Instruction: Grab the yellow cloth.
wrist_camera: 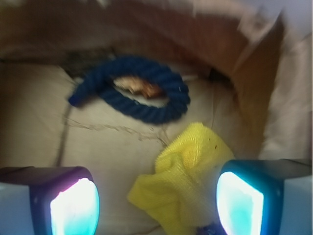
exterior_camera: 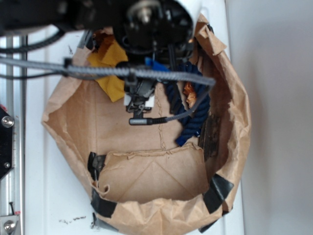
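Note:
The yellow cloth (wrist_camera: 183, 181) lies crumpled on the floor of the brown paper bag (wrist_camera: 39, 127). In the wrist view it sits between my fingers, closer to the right fingertip (wrist_camera: 239, 205). My gripper (wrist_camera: 156, 205) is open, jaws wide apart, hovering over the cloth. In the exterior view the cloth (exterior_camera: 111, 66) shows at the upper left of the bag, partly hidden by the arm. The gripper (exterior_camera: 139, 95) there is beside the cloth's right edge, and its jaws are hard to make out.
A navy blue twisted rope loop (wrist_camera: 142, 93) lies beyond the cloth with a small brown object (wrist_camera: 139, 87) inside it; the rope also shows in the exterior view (exterior_camera: 193, 107). The bag's crumpled walls (exterior_camera: 234, 112) surround everything. A grey cable (exterior_camera: 98, 71) crosses above.

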Motion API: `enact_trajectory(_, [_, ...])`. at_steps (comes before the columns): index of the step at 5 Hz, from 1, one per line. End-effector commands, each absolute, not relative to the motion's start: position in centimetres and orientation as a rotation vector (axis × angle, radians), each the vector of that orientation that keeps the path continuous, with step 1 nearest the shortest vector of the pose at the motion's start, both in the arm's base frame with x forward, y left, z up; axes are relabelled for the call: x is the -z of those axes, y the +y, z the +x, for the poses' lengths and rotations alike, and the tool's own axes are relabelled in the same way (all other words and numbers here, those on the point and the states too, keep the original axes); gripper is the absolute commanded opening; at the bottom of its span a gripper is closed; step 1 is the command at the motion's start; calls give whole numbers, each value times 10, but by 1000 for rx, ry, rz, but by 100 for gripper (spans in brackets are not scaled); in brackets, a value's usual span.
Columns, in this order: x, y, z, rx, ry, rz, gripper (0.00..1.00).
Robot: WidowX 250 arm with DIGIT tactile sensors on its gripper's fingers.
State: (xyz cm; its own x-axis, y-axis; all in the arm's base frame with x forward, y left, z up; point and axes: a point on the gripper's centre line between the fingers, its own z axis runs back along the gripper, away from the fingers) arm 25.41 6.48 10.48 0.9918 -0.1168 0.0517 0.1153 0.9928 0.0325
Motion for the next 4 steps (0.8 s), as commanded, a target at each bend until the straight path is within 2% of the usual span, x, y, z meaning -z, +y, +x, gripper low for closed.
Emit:
enact_trajectory(1, [-66,70,277,129,-28,33,100])
enact_trajectory(2, [-57,67,278,186,-16,39,100])
enact_trajectory(3, [-54,66,279,191,-7,6,100])
enact_trajectory(4, [-58,68,280,209,-3,13,0])
